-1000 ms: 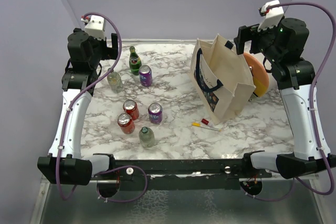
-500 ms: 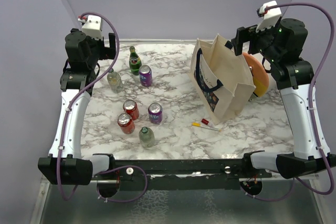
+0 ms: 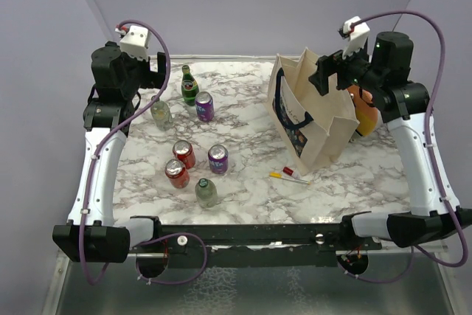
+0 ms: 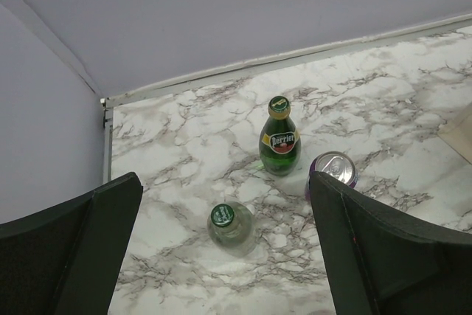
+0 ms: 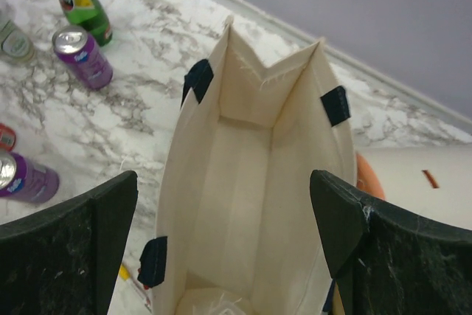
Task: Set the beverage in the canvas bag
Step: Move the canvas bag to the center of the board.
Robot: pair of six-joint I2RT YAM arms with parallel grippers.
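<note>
The beige canvas bag [image 3: 313,116] with navy handles stands upright at the right, mouth open; its pale inside [image 5: 251,182] fills the right wrist view. My right gripper [image 3: 325,77] hangs open above the bag's mouth [image 5: 223,178], holding nothing. The beverages stand at the left: a green Perrier bottle [image 3: 189,86] [image 4: 279,145], a purple can [image 3: 204,107] [image 4: 333,170] and a clear bottle [image 3: 161,114] [image 4: 230,223]. Nearer the front are two red cans [image 3: 184,154], a second purple can [image 3: 217,158] and another clear bottle [image 3: 206,192]. My left gripper [image 3: 158,66] [image 4: 225,182] is open, high above the far-left bottles.
A cream-and-orange cylindrical container [image 3: 365,108] [image 5: 420,175] lies behind the bag at the right. A yellow and white pen [image 3: 289,176] and a small red object lie on the marble in front of the bag. Something white and crumpled [image 5: 214,302] shows at the bag's bottom. Purple walls close the back and sides.
My right gripper has swung left, from beside the bag to over its open mouth. The left wrist has shifted only slightly. Both grippers stay open.
</note>
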